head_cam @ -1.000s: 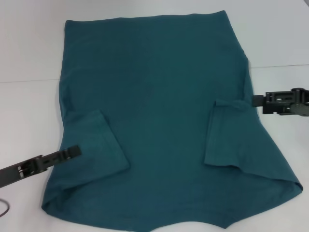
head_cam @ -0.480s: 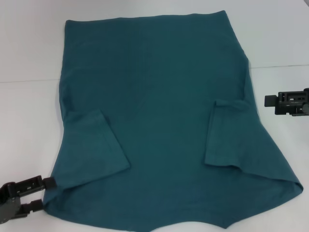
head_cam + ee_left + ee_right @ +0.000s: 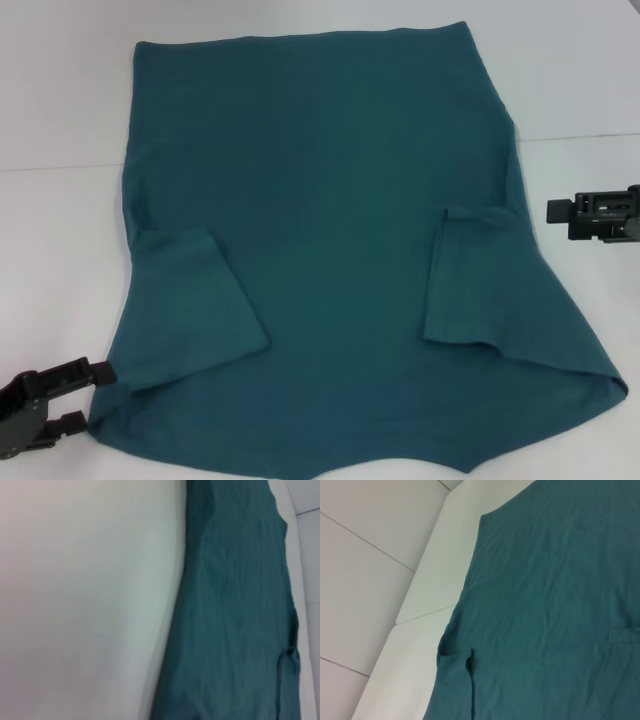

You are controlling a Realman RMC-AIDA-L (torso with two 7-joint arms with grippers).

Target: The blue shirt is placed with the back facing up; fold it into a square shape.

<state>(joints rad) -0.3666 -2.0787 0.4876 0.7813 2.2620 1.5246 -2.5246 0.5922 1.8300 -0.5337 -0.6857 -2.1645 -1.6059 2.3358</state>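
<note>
The white counter (image 3: 60, 110) carries everything here, and a thin seam line runs across it behind the cloth. The blue shirt (image 3: 330, 200) lies spread flat over most of the counter, plain side up, with its straight hem on the far side and its shoulder end toward the robot, running off the near edge of the head view. Both short sleeves are folded inward onto the body of the shirt: the left sleeve (image 3: 190, 305) lies as a flap slanting across the robot's left side, and the right sleeve (image 3: 470, 280) lies as a narrower flap on the right side. The cloth widens toward the near end, where the right corner spreads out to a point on the counter.

The left gripper (image 3: 90, 398) sits low at the near left corner of the shirt, its two dark jaws released, one above the other with a gap between them, and their tips right at the cloth's edge; whether they touch it cannot be told. The left wrist view shows a broad stretch of the shirt with bare counter on both sides.

The right gripper (image 3: 556, 210) hangs just off the shirt's right side, level with the folded sleeve, apart from the cloth. Whether its jaws are released or clenched cannot be told.
</note>
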